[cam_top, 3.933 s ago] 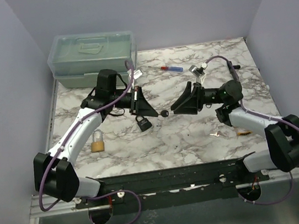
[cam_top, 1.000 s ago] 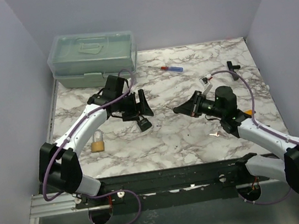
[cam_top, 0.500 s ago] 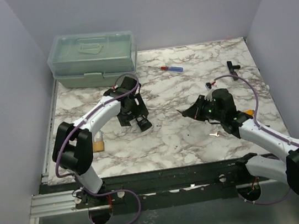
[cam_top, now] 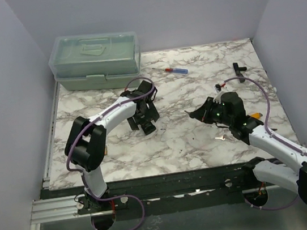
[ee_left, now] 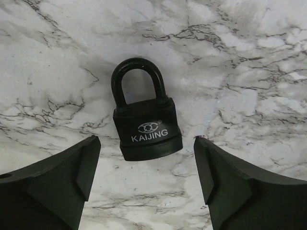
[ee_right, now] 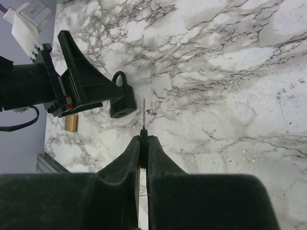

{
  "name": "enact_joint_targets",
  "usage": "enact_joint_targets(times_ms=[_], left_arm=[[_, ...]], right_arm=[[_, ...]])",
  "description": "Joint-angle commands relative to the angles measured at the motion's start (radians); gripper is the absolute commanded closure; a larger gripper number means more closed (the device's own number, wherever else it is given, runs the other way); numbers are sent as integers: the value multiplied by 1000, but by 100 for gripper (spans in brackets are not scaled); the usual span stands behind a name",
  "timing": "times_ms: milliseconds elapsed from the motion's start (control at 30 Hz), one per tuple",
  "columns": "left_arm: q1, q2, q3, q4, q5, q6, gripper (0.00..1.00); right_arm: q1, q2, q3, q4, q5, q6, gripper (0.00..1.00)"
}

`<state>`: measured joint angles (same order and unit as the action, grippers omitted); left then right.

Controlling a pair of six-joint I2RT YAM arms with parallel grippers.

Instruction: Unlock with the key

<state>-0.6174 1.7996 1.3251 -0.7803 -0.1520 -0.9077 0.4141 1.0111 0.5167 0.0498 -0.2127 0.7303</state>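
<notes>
A black padlock [ee_left: 146, 129] marked KAIJING lies flat on the marble table, shackle away from the camera in the left wrist view. My left gripper [ee_left: 146, 146] hangs over it, open, one finger [ee_left: 72, 172] on each side of the lock's body without touching it. In the top view the padlock [cam_top: 148, 129] shows just below the left gripper [cam_top: 142, 118]. My right gripper [ee_right: 143, 139] is shut on the black head of the key [ee_right: 144, 115]. Its thin blade sticks out toward the padlock [ee_right: 122, 103], still a short way off. The right gripper [cam_top: 195, 114] stands to the right of the lock.
A green toolbox [cam_top: 95, 59] stands at the back left. A screwdriver [cam_top: 174, 70] lies behind the arms. A brass padlock [ee_right: 71, 122] lies near the left arm. A loose key [cam_top: 221, 138] rests by the right arm, a small black part [cam_top: 241, 69] at the back right.
The left arm has swung round and its open gripper now points down over the black padlock. The right gripper has moved down, turned and closed on the key.
</notes>
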Motion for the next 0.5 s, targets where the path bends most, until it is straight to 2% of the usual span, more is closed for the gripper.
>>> enact_joint_targets(times_ms=[0,333,467], left_arm=[[-7,57,31,-19,-31,-2,14],[-13,141,31,-17,-11,31,26],[-15,152,27,-11,-5,37,39]], right_arm=[[5,-29,-24,-36,39,-25,100],[5,-52,-39,-48,52,-32,100],[5,-50,-38,-48,59,-38,100]])
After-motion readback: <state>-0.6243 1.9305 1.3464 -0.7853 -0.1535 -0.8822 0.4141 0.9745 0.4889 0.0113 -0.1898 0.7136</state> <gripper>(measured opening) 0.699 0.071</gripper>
